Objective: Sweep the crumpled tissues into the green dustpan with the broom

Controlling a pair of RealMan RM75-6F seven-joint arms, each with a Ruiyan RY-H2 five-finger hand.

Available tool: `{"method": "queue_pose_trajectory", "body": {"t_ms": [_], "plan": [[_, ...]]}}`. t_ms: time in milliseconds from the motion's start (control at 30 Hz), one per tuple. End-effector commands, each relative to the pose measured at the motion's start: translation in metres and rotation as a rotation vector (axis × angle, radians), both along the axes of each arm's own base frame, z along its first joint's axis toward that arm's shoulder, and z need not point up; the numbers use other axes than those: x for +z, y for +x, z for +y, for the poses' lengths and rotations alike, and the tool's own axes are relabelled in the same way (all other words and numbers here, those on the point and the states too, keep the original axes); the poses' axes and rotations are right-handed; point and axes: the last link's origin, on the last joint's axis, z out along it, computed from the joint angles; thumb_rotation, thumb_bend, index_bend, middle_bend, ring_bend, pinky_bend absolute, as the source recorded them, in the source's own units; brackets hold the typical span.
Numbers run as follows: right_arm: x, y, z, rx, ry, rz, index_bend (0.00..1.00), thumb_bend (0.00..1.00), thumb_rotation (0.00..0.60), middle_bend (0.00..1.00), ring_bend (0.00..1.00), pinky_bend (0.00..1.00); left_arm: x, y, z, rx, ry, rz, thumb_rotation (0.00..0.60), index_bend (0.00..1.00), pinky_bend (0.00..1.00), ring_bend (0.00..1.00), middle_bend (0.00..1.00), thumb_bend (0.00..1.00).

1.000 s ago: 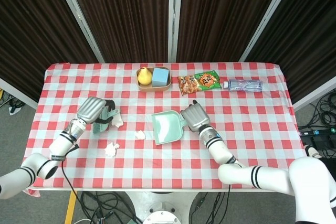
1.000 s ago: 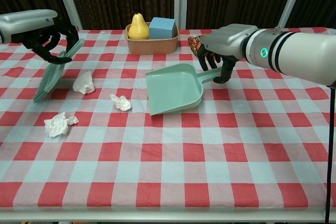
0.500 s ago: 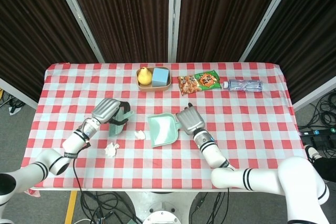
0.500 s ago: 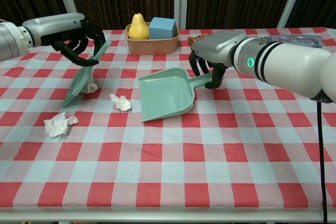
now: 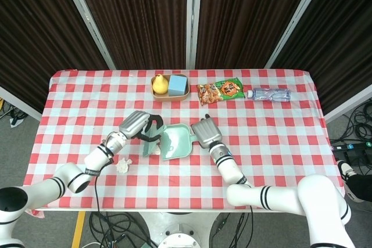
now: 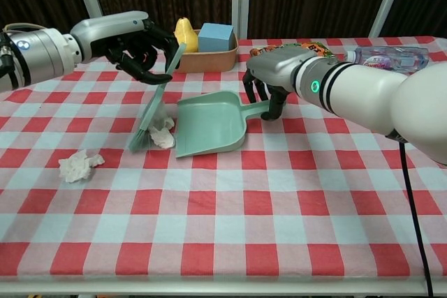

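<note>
While two crumpled white tissues sit at the green plastic dustpan mouth, centre frame, left hand grips the tilted green broom; right hand grips the dustpan handle. Third tissue lower left.

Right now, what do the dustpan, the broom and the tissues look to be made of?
Green dustpan: likely moulded plastic, smooth and matte, one even colour. Broom: seemingly the same green plastic; bristles too small to judge. Crumpled tissues: soft white paper, irregular creases.
</note>
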Motion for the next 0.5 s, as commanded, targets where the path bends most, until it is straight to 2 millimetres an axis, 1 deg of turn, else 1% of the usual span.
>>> {"method": "queue_pose_trajectory", "body": {"t_ms": [33, 333, 400, 500], "plan": [[-0.003, 0.000, 0.001, -0.001, 0.010, -0.012, 0.69, 0.37, 0.600, 0.60, 0.36, 0.20, -0.002, 0.005, -0.001, 0.008, -0.015, -0.028, 0.600, 0.53, 0.89, 0.72, 0.55, 0.45], [-0.010, 0.004, 0.001, -0.013, 0.040, -0.087, 0.69, 0.37, 0.600, 0.60, 0.36, 0.20, -0.002, 0.021, -0.006, 0.057, -0.086, -0.164, 0.600, 0.53, 0.89, 0.72, 0.55, 0.45], [-0.011, 0.003, 0.001, -0.013, 0.045, -0.100, 0.69, 0.37, 0.600, 0.60, 0.36, 0.20, 0.001, 0.020, -0.006, 0.069, -0.092, -0.182, 0.600, 0.53, 0.89, 0.71, 0.55, 0.45], [-0.011, 0.002, 0.000, -0.007, 0.053, -0.112, 0.69, 0.37, 0.600, 0.60, 0.36, 0.20, 0.009, 0.013, -0.004, 0.077, -0.066, -0.169, 0.600, 0.52, 0.89, 0.71, 0.55, 0.45]]}}
